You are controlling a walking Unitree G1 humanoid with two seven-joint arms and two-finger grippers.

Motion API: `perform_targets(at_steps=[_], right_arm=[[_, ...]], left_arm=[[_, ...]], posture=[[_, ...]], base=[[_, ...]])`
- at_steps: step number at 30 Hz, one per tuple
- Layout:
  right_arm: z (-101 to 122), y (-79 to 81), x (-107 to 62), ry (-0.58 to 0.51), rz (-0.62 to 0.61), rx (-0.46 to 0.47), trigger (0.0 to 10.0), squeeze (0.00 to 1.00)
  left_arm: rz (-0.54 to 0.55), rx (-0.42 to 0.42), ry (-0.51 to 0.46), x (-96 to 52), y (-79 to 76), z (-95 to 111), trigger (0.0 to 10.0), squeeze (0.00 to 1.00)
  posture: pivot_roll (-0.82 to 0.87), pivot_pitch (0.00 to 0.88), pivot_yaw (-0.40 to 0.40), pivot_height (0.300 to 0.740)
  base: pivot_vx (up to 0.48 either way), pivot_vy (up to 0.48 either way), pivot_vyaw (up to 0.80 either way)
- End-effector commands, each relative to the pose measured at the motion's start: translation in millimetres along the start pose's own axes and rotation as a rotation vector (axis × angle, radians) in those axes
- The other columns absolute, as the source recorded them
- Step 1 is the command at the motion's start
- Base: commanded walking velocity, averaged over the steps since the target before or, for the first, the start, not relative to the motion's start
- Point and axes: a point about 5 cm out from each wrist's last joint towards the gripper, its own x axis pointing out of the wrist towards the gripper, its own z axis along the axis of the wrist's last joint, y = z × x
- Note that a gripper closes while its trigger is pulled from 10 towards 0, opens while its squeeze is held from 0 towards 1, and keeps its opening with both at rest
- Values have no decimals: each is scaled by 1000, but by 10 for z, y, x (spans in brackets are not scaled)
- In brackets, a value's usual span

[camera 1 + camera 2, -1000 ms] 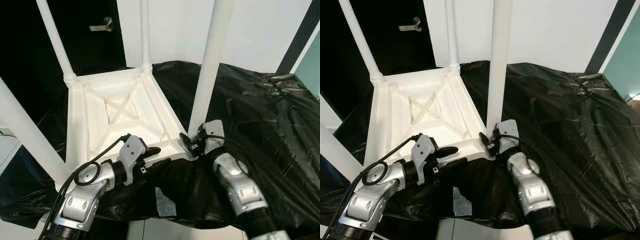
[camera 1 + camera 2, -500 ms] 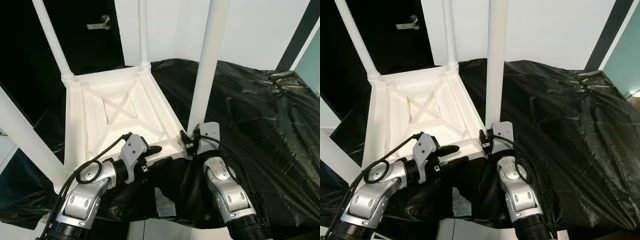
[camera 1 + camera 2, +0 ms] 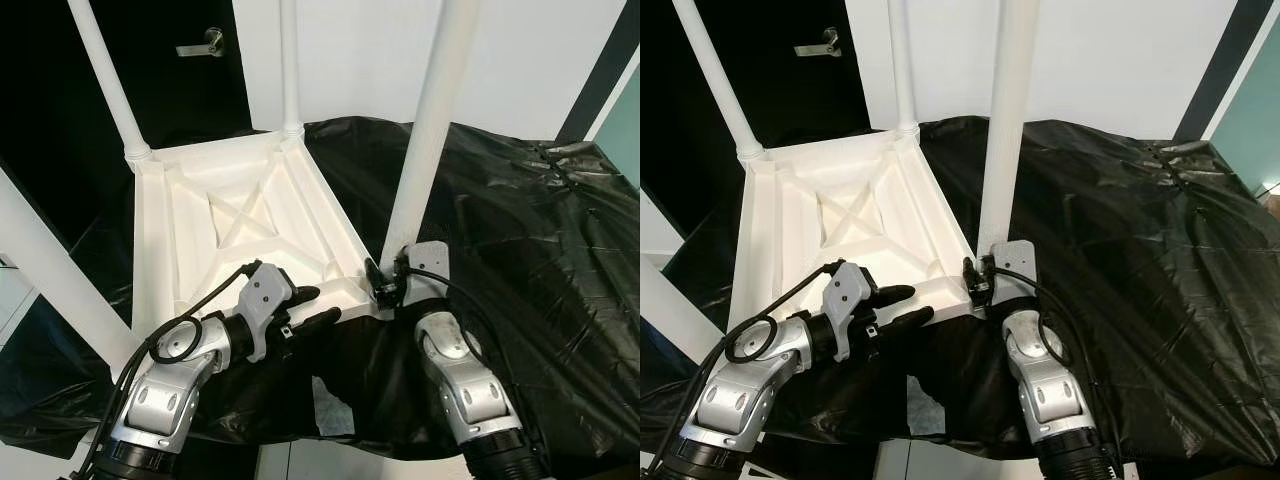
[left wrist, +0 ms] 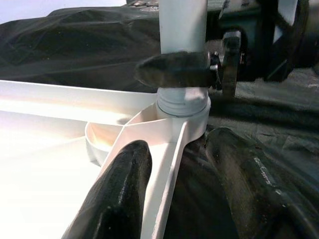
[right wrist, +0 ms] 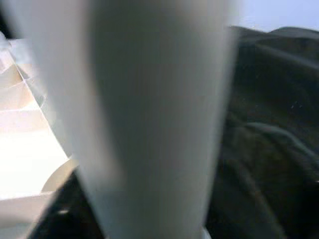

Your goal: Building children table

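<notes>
A: Entry, start at the right gripper [image 3: 378,287]. What do you read?

B: It sits at the foot of the near right leg [image 3: 428,130], right where that leg enters the corner socket of the table top [image 3: 250,225]. One black finger lies across the leg just above the collar; the left wrist view shows this clearly. The right wrist view is mostly blurred white leg, very close. I would log it as clamped on the leg.

A: And the left gripper [image 3: 310,306]?

B: Parted. Its two fingers [image 4: 117,199] straddle the near rim of the table top, one over the white inner side, the other outside above the black sheet [image 3: 520,240]. Rim passes between them; contact I cannot confirm.

A: Position of the work piece?

B: Table top is white, upside down, ribbed underside with a cross brace facing up. It rests on the black sheet, which covers the support. Four white legs stand up from its corners: far left leg [image 3: 105,80], far right leg [image 3: 290,65], near left leg [image 3: 60,270], and the gripped one.

A: Surroundings?

B: White wall behind, dark door with a metal handle [image 3: 203,43] at the far left.
</notes>
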Motion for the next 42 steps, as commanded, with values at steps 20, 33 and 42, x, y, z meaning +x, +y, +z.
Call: perform_targets(at_steps=[20, 33, 42], right_arm=[[11, -484, 165, 35, 653, -112, 10000, 0], [-74, -483, 276, 89, 713, -146, 0, 0], [-236, -506, 226, 106, 521, -142, 0, 0]], left_arm=[[40, -4, -4, -2, -10, 16, 10000, 0], [75, -9, -3, -45, -25, -1, 10000, 0], [86, -12, 9, -56, -35, -38, 10000, 0]], posture=[[18, 0, -31, 740], [47, 0, -54, 740], [32, 0, -46, 740]], base=[[0, 0, 0], [0, 0, 0], [0, 0, 0]])
